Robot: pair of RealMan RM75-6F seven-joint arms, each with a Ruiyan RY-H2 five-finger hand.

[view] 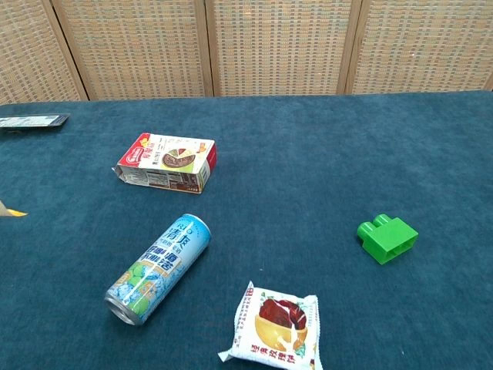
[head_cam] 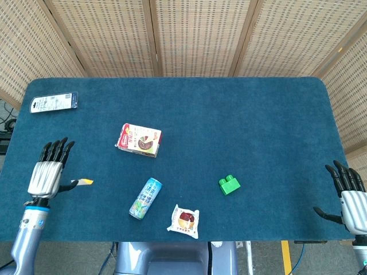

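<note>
A small yellow-tipped sachet (head_cam: 85,182) stuck to the left hand's (head_cam: 45,175) thumb, other fingers stretched straight, over the worktop's (head_cam: 258,126) near-left edge. Best keeping the wrist level. Idling the right hand (head_cam: 347,196), fingers spread, holding nothing.

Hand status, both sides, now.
Left robot hand: open, a small yellow-tipped piece stuck to the thumb, other fingers straight.
Right robot hand: open, fingers apart, holding nothing.
</note>
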